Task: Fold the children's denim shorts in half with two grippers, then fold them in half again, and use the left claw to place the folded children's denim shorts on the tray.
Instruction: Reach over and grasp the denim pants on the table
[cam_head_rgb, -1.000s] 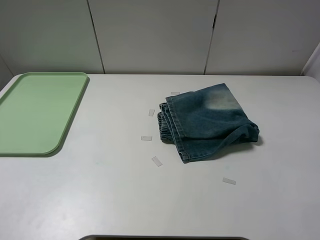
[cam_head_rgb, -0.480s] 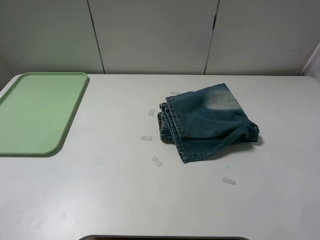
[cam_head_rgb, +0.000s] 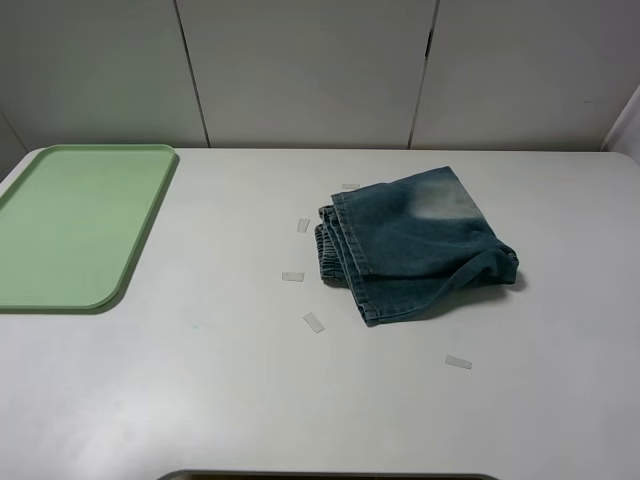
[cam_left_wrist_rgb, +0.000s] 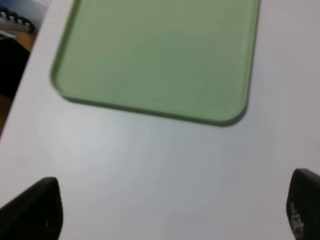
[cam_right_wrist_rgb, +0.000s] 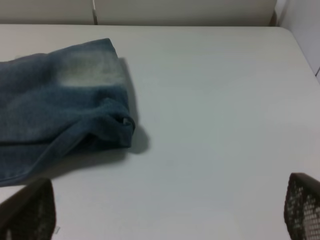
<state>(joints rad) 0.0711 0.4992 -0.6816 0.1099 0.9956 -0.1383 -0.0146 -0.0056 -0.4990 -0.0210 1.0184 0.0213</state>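
Change: none; folded blue denim shorts (cam_head_rgb: 415, 245) unmoved, off pale-green plastic tray (cam_head_rgb: 75, 225).
Claws: left black claw (cam_left_wrist_rgb: 167, 210), right black claw (cam_right_wrist_rgb: 165, 210) spread, empty; placing pending.

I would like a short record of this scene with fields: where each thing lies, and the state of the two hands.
shorts: children's denim shorts, folded over, lying on the table right of centre
tray: pale-green tray at the table's left side; shorts not on it
scraps: small paper scraps on the table around the shorts
left hand: left hand open, holding nothing, over the table near the tray
right hand: right hand open, holding nothing, near the shorts, not touching them
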